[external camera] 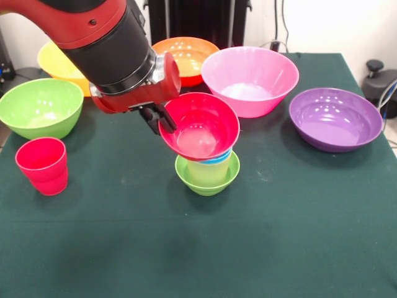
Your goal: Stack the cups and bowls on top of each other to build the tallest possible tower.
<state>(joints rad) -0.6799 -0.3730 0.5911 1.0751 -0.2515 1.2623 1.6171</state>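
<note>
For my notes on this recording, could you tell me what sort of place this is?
Probably a robotics lab or test bench: a red and black robot arm works over a table under dark green cloth, cables run along the white wall behind, and plastic bowls such as the purple bowl serve as props.

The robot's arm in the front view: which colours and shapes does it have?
The arm has a glossy red shell with a small dark dot on it, then a thick black cylindrical segment. Below that sit a thin silver ring and a rounded red wrist piece. The gripper is small, black and angular. No cables or markings show.
</note>
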